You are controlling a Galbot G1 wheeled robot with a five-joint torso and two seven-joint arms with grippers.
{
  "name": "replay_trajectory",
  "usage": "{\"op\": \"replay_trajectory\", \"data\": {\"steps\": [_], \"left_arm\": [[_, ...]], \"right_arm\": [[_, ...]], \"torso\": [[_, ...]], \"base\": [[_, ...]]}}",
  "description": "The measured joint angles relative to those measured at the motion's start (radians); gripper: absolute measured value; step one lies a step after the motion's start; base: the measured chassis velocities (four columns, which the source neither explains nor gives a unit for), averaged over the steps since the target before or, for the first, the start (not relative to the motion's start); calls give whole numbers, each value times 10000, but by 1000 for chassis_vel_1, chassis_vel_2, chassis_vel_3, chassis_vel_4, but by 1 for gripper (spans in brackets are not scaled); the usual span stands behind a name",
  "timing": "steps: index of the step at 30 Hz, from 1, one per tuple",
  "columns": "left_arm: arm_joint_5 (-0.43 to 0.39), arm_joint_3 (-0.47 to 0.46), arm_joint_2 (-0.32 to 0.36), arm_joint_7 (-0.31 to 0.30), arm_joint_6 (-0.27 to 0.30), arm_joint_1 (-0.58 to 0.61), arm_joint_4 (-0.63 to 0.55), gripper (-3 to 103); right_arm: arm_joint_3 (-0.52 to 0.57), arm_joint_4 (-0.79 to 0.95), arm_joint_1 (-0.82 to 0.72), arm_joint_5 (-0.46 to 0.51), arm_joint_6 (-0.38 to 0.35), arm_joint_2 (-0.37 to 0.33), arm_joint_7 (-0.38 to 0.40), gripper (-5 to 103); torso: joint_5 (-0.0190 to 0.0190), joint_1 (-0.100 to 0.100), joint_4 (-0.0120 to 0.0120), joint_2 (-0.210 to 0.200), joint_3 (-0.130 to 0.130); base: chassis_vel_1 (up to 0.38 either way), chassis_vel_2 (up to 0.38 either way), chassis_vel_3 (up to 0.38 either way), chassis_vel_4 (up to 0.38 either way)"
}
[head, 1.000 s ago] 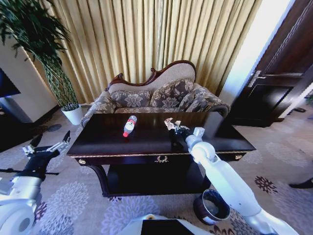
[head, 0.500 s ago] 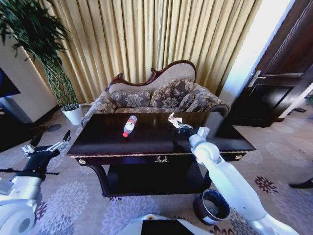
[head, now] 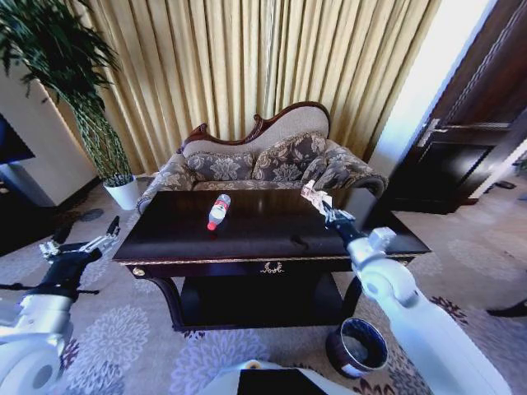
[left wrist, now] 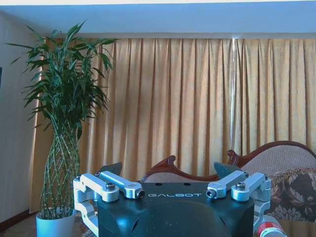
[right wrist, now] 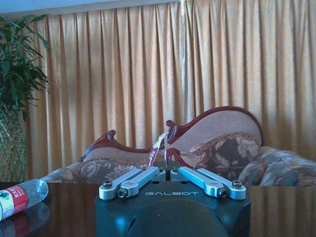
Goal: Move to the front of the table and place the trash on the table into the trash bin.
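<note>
The dark glossy table (head: 247,239) stands in front of me. On it lies a clear bottle (head: 218,211) with a red label, also in the right wrist view as bottle (right wrist: 19,196). My right gripper (head: 323,204) is shut on the crumpled paper wad (head: 313,194), held above the table's right part; the paper wad (right wrist: 165,148) sticks out between the closed fingers. The dark round trash bin (head: 356,346) sits on the carpet below my right arm. My left gripper (head: 81,243) hangs open left of the table, its fingers (left wrist: 111,183) spread apart.
A patterned sofa (head: 263,160) stands behind the table before gold curtains. A tall plant in a white pot (head: 123,193) is at the back left. A dark door (head: 461,156) is at the right. Patterned carpet surrounds the table.
My right gripper has lifted the paper wad off the table and carried it to the right. The bottle and the left arm have stayed put.
</note>
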Motion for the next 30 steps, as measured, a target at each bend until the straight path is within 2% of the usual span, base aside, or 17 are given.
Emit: {"op": "replay_trajectory", "data": {"steps": [7, 12, 23, 30], "left_arm": [[-36, -11, -72, 203, -36, 19, 170, 100], [-75, -15, -3, 409, 258, -56, 358, 100], [-64, 46, 17, 531, 386, -89, 512, 100], [-63, 6, 75, 534, 350, -71, 541, 100]], "right_arm": [[1396, 1179, -2136, -380, 223, 380, 0, 0], [1623, 1249, -2728, -646, 342, 674, 0, 0], [1785, 1334, -2899, -789, 349, 906, 35, 0], [1423, 1342, -2819, -1112, 349, 1120, 46, 0]], "torso": [[0, -1, -3, 1, -1], [2, 0, -2, 0, 1], [1, 1, -1, -2, 2], [1, 2, -2, -3, 2]], "base": [[0, 0, 0, 0], [0, 0, 0, 0], [5, -9, -5, 8], [105, -109, -110, 112]]}}
